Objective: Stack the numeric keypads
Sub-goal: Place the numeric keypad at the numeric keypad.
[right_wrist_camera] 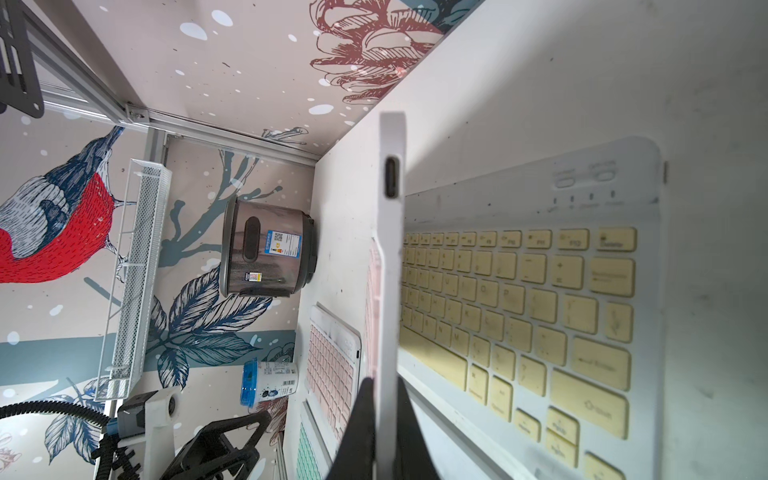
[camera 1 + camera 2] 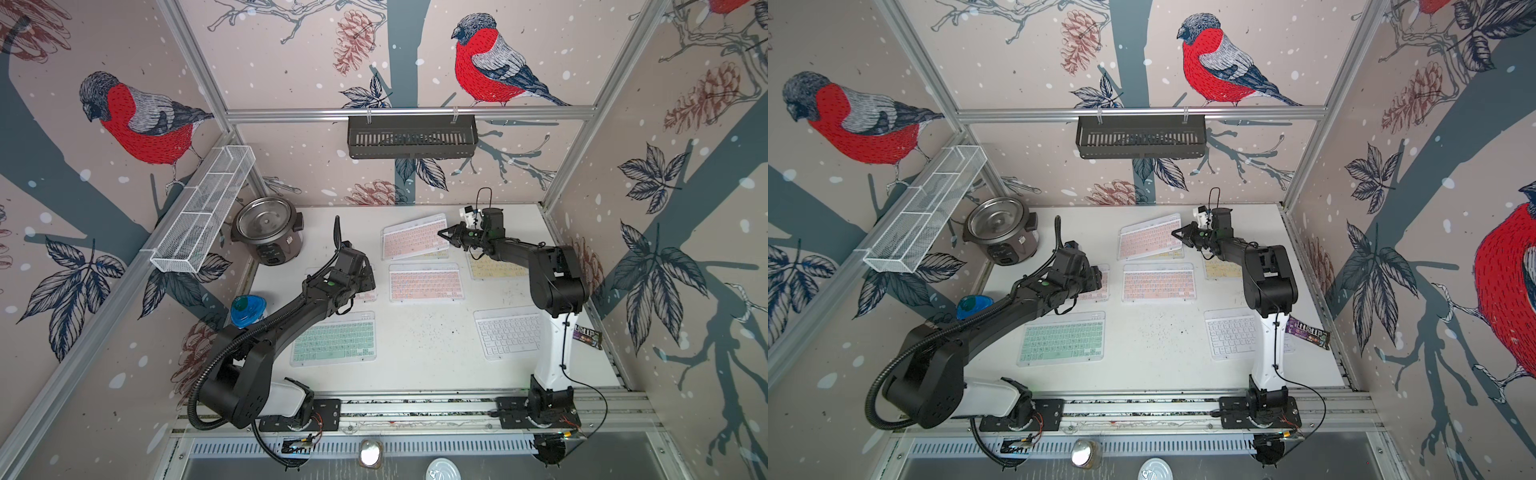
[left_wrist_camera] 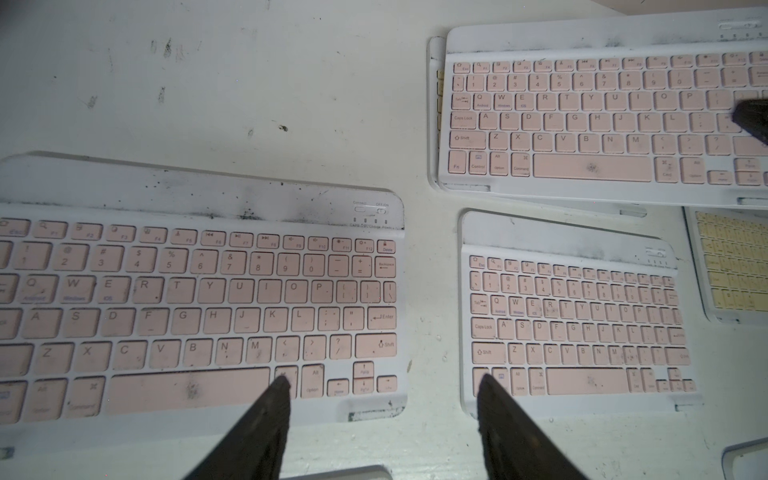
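On the left, the left jaws stand apart with nothing between them. In the left wrist view they hang over the right end of a pink keypad [image 3: 199, 291] and the left end of the next one, with a strip of table [image 2: 424, 365] between. Nearer the robot, a mint green keypad [image 2: 332, 338] lies flat and untouched.

In the middle, a 2nd pink keypad [image 2: 426, 282] lies flat on its own. Behind it, a 3rd pink keypad [image 2: 413, 237] sits slightly askew over a yellow keypad [image 1: 519, 291]. The right jaws are clamped on the thin right edge of this 3rd pink one, and that end is raised clear of the yellow keys. Whether its far end rests on the yellow one, I cannot tell.

On the right, a 2nd yellow keypad [image 2: 494, 269] lies partly under the right arm, and a white keypad [image 2: 509, 334] lies flat near the robot.

The step in hand looks like setting the 1st layer: pink onto yellow, making a pile of 2, with 5 left to gather. The next move calls for lowering the gripped end, squaring the frames, and parting the right jaws without dragging the keypad off. The left jaws seem placed to take the leftmost pink one next; its thin edge will need a low, careful pinch.
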Controlling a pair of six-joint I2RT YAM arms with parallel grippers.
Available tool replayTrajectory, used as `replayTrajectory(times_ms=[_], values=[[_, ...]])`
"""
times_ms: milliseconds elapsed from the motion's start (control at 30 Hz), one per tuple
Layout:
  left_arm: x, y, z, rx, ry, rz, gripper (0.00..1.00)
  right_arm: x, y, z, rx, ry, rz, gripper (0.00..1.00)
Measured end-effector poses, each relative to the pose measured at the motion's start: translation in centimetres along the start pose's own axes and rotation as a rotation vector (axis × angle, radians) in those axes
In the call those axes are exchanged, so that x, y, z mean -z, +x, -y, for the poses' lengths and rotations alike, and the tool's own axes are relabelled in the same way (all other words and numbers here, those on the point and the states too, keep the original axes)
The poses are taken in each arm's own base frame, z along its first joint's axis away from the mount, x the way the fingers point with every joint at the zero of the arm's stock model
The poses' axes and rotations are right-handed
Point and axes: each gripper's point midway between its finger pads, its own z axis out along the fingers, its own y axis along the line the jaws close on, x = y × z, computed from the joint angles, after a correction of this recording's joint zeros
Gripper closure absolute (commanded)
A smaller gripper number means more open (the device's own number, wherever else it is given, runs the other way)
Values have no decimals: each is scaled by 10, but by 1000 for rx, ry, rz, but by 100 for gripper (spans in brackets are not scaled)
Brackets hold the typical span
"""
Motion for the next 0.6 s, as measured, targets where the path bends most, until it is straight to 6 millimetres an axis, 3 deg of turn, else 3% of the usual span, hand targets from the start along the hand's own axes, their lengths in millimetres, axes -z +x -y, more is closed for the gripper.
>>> replayTrajectory(times_ms=[600], values=[[-9,3,-3,3,-9,-25,30,-12,-7,22,5,65,-29,80]])
